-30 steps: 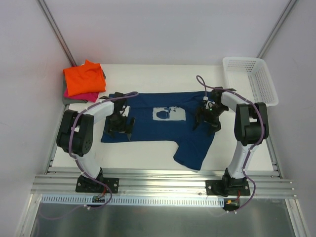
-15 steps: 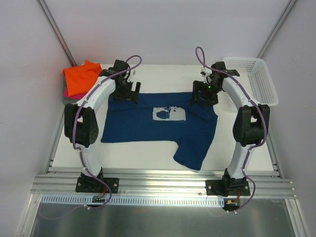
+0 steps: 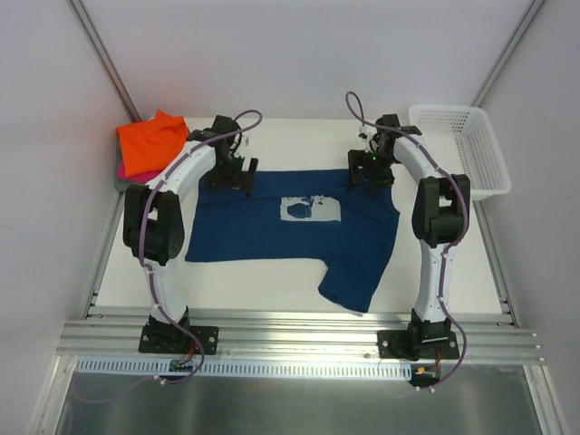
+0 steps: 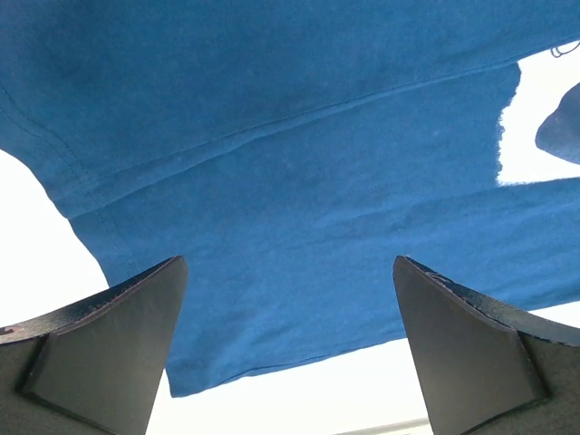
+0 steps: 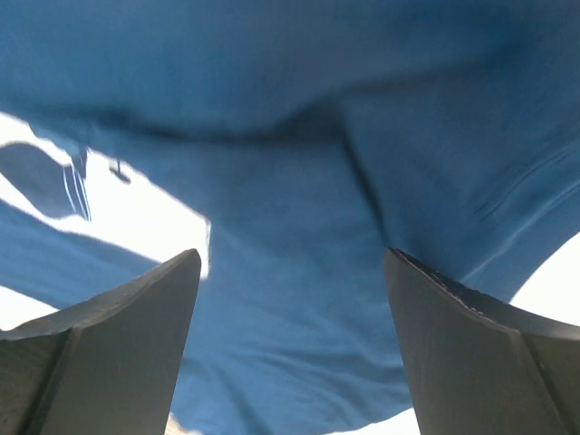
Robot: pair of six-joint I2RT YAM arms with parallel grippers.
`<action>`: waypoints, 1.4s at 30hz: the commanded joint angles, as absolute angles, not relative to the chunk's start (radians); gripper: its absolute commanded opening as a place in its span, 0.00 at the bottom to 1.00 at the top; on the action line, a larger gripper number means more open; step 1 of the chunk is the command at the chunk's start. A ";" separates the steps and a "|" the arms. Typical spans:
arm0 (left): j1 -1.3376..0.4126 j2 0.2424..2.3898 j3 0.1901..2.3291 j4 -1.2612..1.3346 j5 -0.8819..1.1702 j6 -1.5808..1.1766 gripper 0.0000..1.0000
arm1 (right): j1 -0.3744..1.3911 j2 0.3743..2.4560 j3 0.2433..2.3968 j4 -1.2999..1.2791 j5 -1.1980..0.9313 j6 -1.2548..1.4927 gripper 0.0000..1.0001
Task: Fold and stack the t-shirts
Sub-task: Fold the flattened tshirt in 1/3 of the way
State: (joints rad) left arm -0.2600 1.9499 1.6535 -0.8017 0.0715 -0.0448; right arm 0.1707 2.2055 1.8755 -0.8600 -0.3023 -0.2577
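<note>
Only the top view shows the orange t-shirt upper left; left gripper and right gripper gape empty over the partly folded navy t-shirt.

Readable text: none, in any of the three views.
Chest print: pale square with a dark picture on the blue t-shirt, centre of the overhead frame; too small to show any letters.

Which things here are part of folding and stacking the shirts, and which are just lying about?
Part of the job:
navy t-shirt, partly folded
orange t-shirt, folded, far left

Just lying about:
white basket, far right
</note>
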 commanded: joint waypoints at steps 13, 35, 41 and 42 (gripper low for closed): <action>-0.249 1.893 1.647 -0.822 0.046 -0.052 0.99 | 0.178 2.276 1.979 -0.873 -0.288 -0.301 0.87; -0.249 1.902 1.654 -0.822 0.054 -0.063 0.99 | 0.178 2.238 1.891 -0.882 -0.272 -0.348 0.32; -0.248 1.901 1.651 -0.822 0.057 -0.063 0.99 | 0.176 2.250 1.931 -0.870 -0.215 -0.350 0.53; -0.249 1.901 1.651 -0.822 0.055 -0.064 0.99 | 0.176 2.252 1.943 -0.868 -0.216 -0.348 0.53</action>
